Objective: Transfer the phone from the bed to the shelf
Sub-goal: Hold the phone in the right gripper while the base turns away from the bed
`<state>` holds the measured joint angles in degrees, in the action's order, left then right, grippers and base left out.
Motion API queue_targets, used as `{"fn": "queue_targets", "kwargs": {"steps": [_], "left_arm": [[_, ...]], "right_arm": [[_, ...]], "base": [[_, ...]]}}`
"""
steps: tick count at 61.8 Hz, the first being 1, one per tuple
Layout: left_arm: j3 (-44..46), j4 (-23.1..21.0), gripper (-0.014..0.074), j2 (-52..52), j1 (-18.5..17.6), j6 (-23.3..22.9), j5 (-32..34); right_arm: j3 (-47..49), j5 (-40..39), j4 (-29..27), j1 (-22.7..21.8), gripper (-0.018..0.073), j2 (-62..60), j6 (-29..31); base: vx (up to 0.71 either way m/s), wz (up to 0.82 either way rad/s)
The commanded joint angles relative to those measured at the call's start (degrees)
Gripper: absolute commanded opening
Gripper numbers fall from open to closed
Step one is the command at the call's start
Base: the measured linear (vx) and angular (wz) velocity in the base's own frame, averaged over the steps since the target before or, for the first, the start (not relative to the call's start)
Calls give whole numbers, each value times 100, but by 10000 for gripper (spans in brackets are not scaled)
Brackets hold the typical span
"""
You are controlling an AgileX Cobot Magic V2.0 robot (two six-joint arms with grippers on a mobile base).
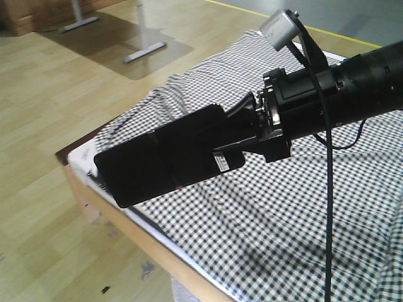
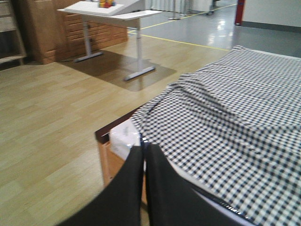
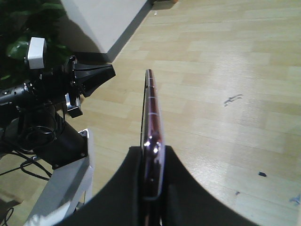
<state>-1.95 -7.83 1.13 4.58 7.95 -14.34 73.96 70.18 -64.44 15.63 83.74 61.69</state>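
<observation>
Exterior front-facing view first: the phone [image 1: 126, 173] is up off the bed [image 1: 302, 207], held flat-ish in the air over the bed's near corner, with the wooden floor [image 1: 50, 126] beyond it. Right wrist view confirms the grip: the right gripper [image 3: 153, 160] has its jaws pinching the phone by its two faces, with the silvery-pink edge running straight out between them. Over on the other side, the left gripper [image 2: 142, 149] hangs above the bed's edge with its jaws pressed together on nothing. So, as I read it, the pickup half is done and the carry is what's in hand. Left to do: get the phone across to the shelf and set it down. No view shows a shelf I can be sure of, only a white desk [image 2: 113, 12] out on the floor.
</observation>
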Motion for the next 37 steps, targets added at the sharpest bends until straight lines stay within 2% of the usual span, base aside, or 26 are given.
{"fn": "queue_targets", "kwargs": {"steps": [1,37], "left_arm": [[-16,-51,1,28,-24,-22,398],[-16,-51,1,28,-24,-22,398]], "right_arm": [[148,372,-532,-7,-4,-215,19],[148,372,-532,-7,-4,-215,19]], "base": [[-11,44],[-11,43]]}}
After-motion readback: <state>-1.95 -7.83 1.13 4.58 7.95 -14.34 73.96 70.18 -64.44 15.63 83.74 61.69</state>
